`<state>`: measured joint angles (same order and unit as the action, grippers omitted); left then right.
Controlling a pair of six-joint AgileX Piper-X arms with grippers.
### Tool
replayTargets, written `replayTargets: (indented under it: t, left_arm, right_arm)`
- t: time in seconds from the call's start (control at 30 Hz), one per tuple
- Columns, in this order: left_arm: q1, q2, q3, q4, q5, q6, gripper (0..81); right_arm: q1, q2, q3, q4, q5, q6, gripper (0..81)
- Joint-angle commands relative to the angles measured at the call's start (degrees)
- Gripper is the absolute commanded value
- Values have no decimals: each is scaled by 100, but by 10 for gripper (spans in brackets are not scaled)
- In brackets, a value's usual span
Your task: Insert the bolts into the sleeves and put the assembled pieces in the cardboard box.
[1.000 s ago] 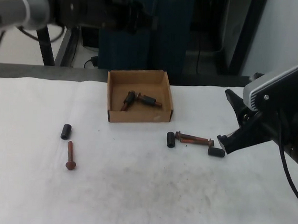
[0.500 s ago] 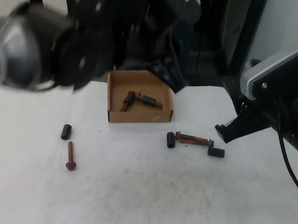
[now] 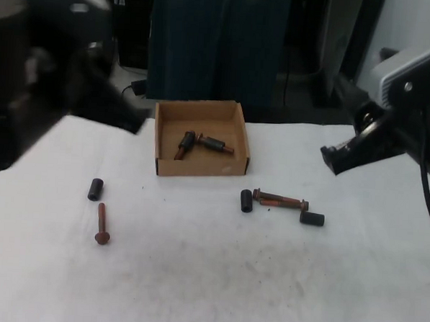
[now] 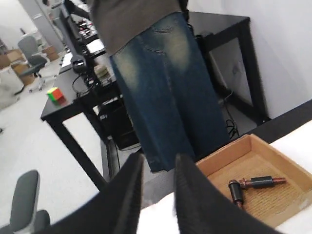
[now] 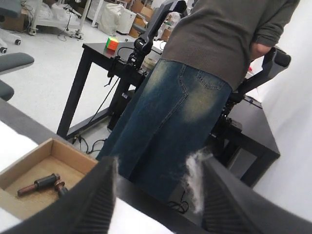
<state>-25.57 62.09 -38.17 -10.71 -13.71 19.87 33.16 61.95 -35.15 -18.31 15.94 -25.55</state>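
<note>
High view down over bench (image 3: 216, 284), wrist views raised, level, both sharing cardboard box (image 3: 200, 164)

Diffuse light from above falls evenly on the white worktop (image 3: 208, 290); shadows are short and faint. An arm (image 3: 39, 72) at the left edge is motion-smeared. Fingers (image 5: 95, 195) of the right tool (image 5: 157, 168) are unfocused.

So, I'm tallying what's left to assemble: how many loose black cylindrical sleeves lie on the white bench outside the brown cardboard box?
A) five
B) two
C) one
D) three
D: one black cylindrical sleeve lies at the left near a rusty bolt, and a second sleeve and a third sleeve lie just past the brown cardboard box.
</note>
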Motion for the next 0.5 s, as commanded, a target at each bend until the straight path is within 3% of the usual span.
replayTargets:
  t: [0.0, 0.13, 0.27, 0.33, 0.47]
  left_arm:
    - [645, -831, 610, -26, 823, -1159, 203]
    - [1518, -1654, 1360, -165, 2100, -2412, 182]
    - [2292, -2164, 1984, -152, 3218, -2775, 163]
    - [2568, -2290, 2179, -73, 3595, -2983, 163]
    - [2701, -2311, 2343, 417, 3742, -3150, 163]
  right_arm:
    - [-11, -66, -363, -22, 74, 297, 489]
    - [-11, -66, -573, 335, -83, 1140, 489]
    - [-11, -66, -572, 1391, -1065, 1404, 489]
    - [-11, -66, -553, 1831, -1515, 1404, 489]
    - [-11, -66, -372, 1924, -1594, 1404, 489]
